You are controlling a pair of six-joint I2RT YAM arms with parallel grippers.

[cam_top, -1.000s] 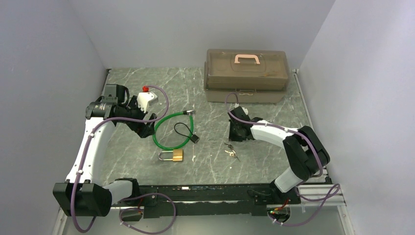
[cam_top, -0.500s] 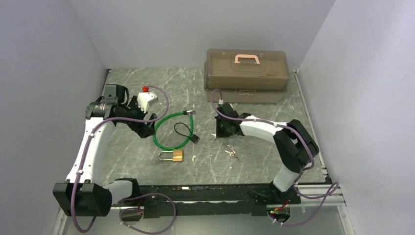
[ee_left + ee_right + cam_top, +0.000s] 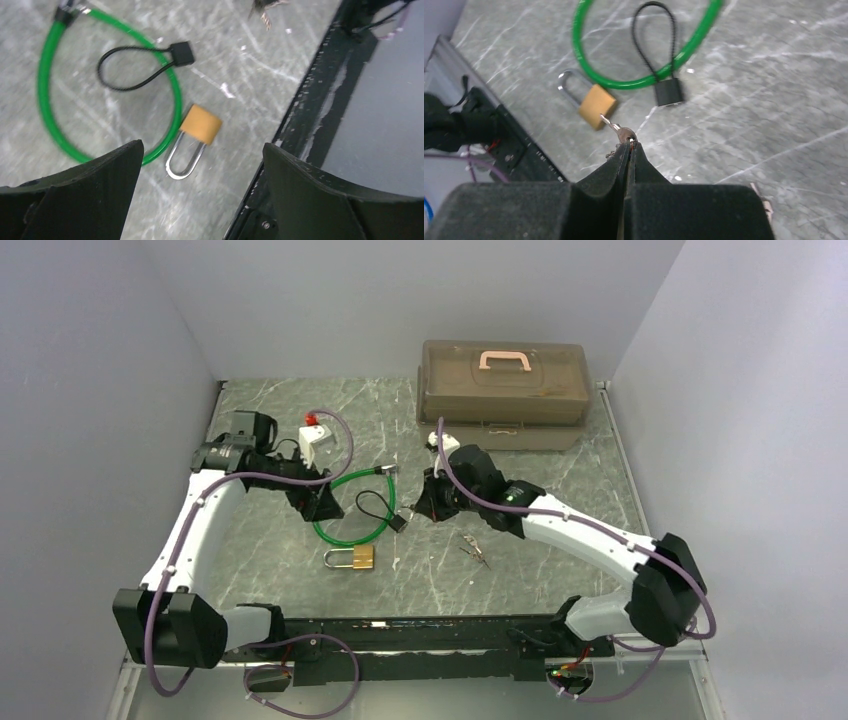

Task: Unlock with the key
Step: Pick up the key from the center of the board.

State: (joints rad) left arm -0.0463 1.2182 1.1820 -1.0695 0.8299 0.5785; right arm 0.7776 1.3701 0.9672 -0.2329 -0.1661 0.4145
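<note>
The key (image 3: 618,130) is pinched by its head between the closed fingertips of the right end effector (image 3: 628,147), with the thin blade sticking out towards 10 o'clock in the right wrist view. It is carried above the table (image 3: 430,580), not lying on it. From above, the brass padlock (image 3: 362,558) is found at about 8 o'clock from that end effector and clearly apart from it. It lies flat, with its shackle pointing to 9 o'clock.

The step in hand is judged to be the carrying of the key to the lock. Insertion has not begun. The blade must next be lined up with the keyway in the base of the padlock body, and the body will probably need to be steadied. The left end effector (image 3: 201,150) is spread wide and holds nothing, and it looks down on the padlock from over the green cable loop (image 3: 322,523).

The keyway itself cannot be made out in any view. In the right wrist view the blade tip overlaps the padlock's edge, which is taken to be perspective only. A black cable lock (image 3: 398,523) lies at 1 o'clock from the padlock. A few more small keys (image 3: 475,550) rest at 3 o'clock from it, too small to count. A brown toolbox (image 3: 505,380) stands at the far edge.
</note>
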